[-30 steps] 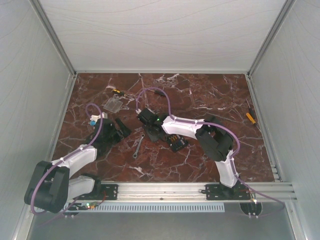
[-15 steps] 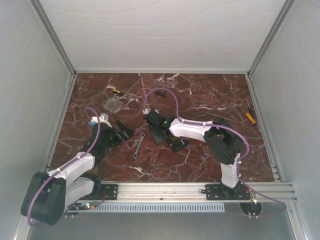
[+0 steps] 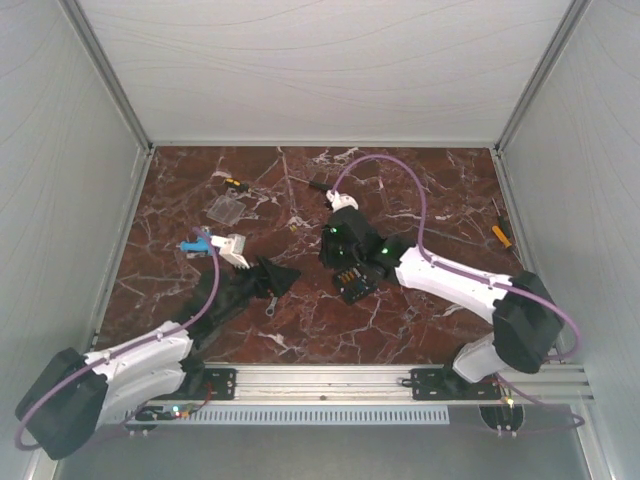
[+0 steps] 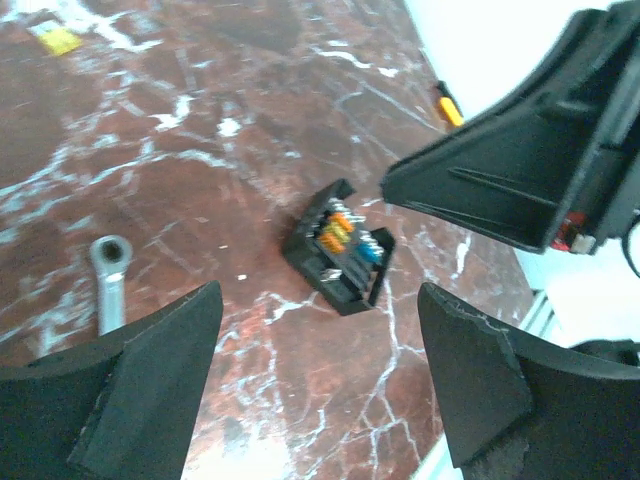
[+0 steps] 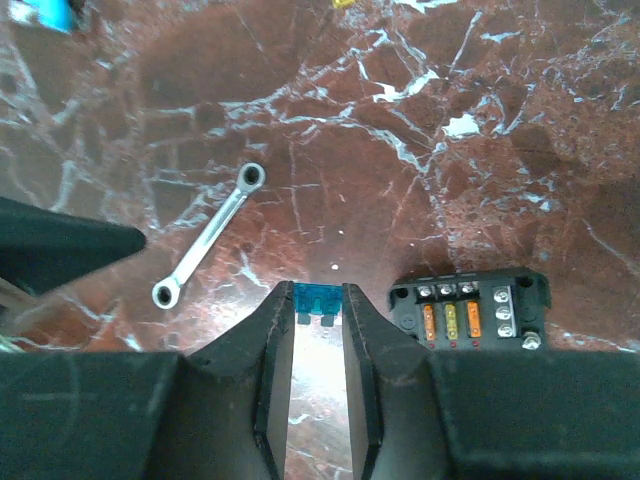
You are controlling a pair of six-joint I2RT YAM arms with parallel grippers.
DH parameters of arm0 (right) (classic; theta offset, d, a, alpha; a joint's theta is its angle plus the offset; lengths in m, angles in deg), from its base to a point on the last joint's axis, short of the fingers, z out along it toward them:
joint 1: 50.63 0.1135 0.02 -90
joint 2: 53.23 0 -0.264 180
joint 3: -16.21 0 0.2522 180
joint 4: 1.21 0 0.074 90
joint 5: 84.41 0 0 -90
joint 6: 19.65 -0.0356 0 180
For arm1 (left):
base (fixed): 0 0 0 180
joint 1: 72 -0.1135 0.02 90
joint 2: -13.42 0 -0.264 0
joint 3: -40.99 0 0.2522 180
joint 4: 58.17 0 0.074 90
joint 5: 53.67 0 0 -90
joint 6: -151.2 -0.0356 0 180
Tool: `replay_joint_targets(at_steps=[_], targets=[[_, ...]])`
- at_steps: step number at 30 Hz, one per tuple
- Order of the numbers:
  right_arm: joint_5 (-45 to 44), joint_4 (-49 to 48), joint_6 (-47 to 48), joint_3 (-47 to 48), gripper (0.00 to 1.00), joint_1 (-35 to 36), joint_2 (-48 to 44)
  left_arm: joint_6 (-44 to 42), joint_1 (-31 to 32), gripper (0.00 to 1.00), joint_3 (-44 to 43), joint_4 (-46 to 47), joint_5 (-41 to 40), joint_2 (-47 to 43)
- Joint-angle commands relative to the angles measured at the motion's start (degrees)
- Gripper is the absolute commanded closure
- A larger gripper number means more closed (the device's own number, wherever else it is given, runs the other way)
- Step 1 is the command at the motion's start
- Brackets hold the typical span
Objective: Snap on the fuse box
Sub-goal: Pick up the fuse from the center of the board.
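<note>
The fuse box lies flat on the red marble surface near its middle, open face up with its rows of orange fuses showing. From above it sits askew to the surface's edges, and its long axis appears to run from near left to far right. The right end effector hangs just on the far side of the box, its jaws almost together and pinching a small blue fuse at the fingertips. The left end effector is spread wide with nothing between its fingers, low over the surface to the left of the box and close to the wrench. Against a second ago the box has not moved. The left arm has stretched out to the right, so its fingers now cover the wrench's far end. The right arm has swung its elbow out to the near right, and its wrist has drawn away to the right. Only the right wrist camera shows the pinched blue fuse and the screws at one end of the box. The left wrist camera adds a bluish fuse among the orange ones and the right end effector looming at upper right. Only the overhead camera takes in the clear cover, lying well apart from the box at the far left
</note>
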Motion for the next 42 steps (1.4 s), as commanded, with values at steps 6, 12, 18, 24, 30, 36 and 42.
replay_joint_targets(at_steps=[6, 12, 18, 24, 30, 36, 42], targets=[[1.6, -10.3, -8.7, -7.9, 0.83, 0.2, -11.8, -10.1, 12.1, 0.36, -1.8, 23.5, -9.1, 7.5], [2.2, -13.5, -12.1, -12.1, 0.83, 0.2, -16.1, -11.6, 14.5, 0.45, -4.0, 33.0, -6.7, 16.6], [1.8, -14.5, -14.3, -14.7, 0.83, 0.3, -18.3, -13.1, 17.0, 0.50, -6.5, 36.2, -9.5, 20.9], [1.7, -15.0, -15.9, -16.2, 0.83, 0.3, -19.3, -11.9, 17.4, 0.59, -8.4, 36.3, -11.1, 23.7], [1.7, -16.0, -17.4, -17.4, 0.83, 0.3, -20.0, -10.5, 17.8, 0.66, -9.7, 36.5, -12.6, 25.8], [2.3, -16.7, -19.3, -18.3, 0.83, 0.5, -19.9, -10.1, 18.5, 0.76, -10.3, 36.9, -13.9, 26.6], [1.7, -17.9, -21.7, -20.1, 0.82, 0.9, -20.7, -10.5, 18.7, 0.91, -10.4, 37.0, -15.3, 26.7]])
